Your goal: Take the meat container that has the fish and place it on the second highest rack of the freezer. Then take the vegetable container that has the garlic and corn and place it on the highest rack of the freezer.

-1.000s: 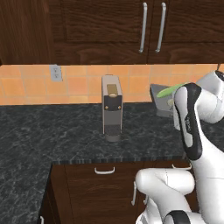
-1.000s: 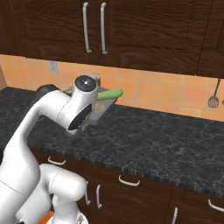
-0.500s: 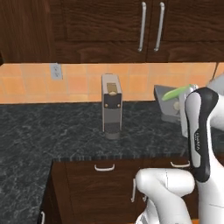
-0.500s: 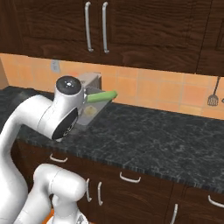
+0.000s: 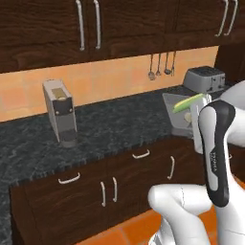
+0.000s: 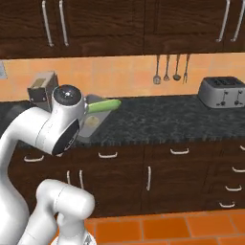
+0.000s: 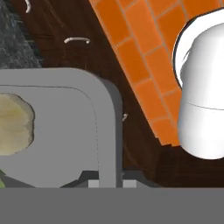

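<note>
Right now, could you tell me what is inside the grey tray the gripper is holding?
The vegetable container holds the corn and the pale garlic. The gripper is shut on its rim; the arm covers part of the tray in both base views.

A grey, boxy coffee machine [image 5: 61, 117] with a dark front panel stands on the black speckled stone counter [image 5: 110, 127], at nine o'clock in the left base view. A silver four-slot toaster [image 6: 223, 92] sits on the counter at three o'clock in the right base view. Four dark metal utensils [image 6: 171, 69] hang on the orange tiled backsplash [image 6: 124, 76], at one o'clock. Dark wooden cabinets [image 6: 158, 174] with curved silver handles run below the counter, above an orange tiled floor [image 6: 167, 229].
</note>
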Robot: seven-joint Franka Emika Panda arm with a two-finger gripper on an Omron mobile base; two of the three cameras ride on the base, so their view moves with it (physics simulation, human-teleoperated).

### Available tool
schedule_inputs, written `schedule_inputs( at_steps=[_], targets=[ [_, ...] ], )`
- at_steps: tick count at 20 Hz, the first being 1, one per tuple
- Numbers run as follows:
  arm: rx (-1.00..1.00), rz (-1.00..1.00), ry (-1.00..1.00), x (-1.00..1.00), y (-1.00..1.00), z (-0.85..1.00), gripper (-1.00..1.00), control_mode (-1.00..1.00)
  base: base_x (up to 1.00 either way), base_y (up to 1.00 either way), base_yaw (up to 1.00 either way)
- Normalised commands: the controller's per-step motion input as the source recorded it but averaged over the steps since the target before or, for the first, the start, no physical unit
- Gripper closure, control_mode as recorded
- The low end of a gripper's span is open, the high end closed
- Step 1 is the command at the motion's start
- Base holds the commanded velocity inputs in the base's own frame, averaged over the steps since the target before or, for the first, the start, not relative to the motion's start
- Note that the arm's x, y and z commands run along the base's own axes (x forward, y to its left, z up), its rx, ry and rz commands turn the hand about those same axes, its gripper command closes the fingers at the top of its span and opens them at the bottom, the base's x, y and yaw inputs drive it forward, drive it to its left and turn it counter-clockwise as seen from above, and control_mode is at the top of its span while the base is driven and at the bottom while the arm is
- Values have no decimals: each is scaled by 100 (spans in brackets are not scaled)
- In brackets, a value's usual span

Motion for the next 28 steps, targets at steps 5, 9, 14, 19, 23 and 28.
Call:
schedule_inputs(
  at_steps=[5, 9, 14, 19, 23, 28],
  targets=[
    [0, 0, 0, 0, 0, 0, 100, 100, 0, -11, -91],
    [0, 0, 0, 0, 0, 0, 100, 100, 0, -11, -91],
    [0, 0, 0, 0, 0, 0, 100, 100, 3, -18, -83],
    [0, 0, 0, 0, 0, 0, 100, 100, 24, -4, -74],
    [0, 0, 0, 0, 0, 0, 100, 100, 39, 0, -70],
    [0, 0, 0, 0, 0, 0, 100, 100, 89, -35, -42]
  ],
)
